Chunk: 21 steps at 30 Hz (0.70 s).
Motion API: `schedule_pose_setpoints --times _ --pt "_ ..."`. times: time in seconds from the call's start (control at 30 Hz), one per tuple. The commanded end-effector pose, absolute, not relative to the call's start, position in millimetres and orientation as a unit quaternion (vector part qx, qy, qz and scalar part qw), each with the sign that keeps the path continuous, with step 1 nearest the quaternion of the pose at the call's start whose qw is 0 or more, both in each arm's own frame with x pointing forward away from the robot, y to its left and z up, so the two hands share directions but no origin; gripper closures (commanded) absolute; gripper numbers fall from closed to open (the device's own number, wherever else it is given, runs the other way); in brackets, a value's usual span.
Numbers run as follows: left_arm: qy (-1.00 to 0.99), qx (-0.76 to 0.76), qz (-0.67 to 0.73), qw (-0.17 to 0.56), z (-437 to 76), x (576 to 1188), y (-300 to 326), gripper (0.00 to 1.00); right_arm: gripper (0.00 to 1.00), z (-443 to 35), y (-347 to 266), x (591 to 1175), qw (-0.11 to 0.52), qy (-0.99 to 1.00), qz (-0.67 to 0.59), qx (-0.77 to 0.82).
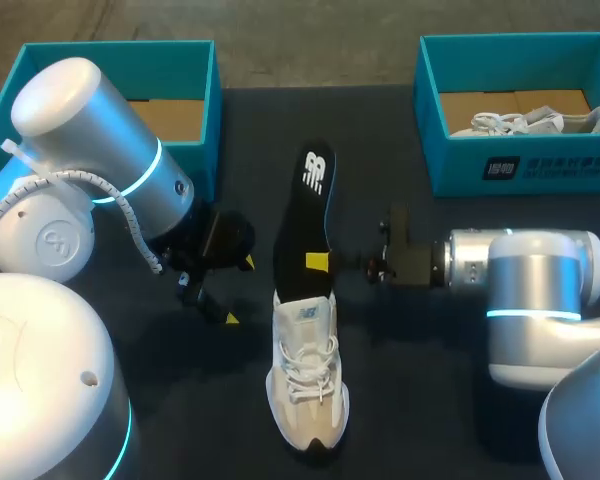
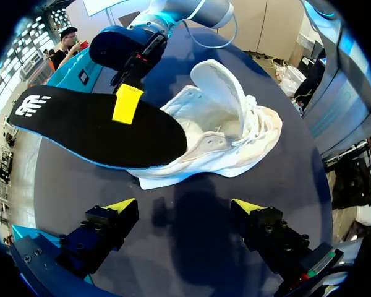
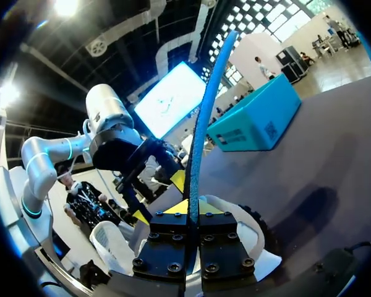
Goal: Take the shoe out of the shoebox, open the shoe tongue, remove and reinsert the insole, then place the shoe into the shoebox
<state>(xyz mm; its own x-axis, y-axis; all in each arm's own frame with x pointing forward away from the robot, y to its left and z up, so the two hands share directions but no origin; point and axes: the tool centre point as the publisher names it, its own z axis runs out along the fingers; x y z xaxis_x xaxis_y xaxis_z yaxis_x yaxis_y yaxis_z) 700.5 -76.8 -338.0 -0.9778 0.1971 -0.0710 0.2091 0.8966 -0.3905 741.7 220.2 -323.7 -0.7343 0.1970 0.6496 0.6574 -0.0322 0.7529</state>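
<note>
Head view: white sneaker (image 1: 307, 385) on the tabletop (image 1: 430, 400), black insole (image 1: 302, 230) projecting from its opening. Left wrist view: left gripper (image 2: 182, 207) spread wide, just short of the sneaker. Right wrist view: right gripper (image 3: 195, 207) clamped on the insole's edge.

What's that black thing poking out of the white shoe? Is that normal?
The black insole sticks far out of the white shoe, with only one end tucked into its opening. The right gripper pinches it near the shoe. Normally an insole lies flat inside, so it looks odd.
</note>
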Motion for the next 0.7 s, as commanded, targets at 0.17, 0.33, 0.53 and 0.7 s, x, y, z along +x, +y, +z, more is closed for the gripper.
schedule_pose_setpoints --times 0.17,0.33,0.53,0.7 --pt "0.974 0.104 -0.201 0.015 -338 700 -77 0.00 1.00 -334 221 739 0.194 -0.667 -0.647 -0.315" --pt "0.974 0.104 -0.201 0.015 -338 700 -77 0.00 1.00 -337 221 735 0.198 -0.666 -0.647 -0.315" --pt "0.974 0.104 -0.201 0.015 -338 700 -77 0.00 1.00 -340 220 726 0.200 -0.662 -0.651 -0.314" --pt "0.974 0.104 -0.201 0.015 -338 700 -77 0.00 1.00 -344 220 720 0.204 -0.659 -0.653 -0.314"
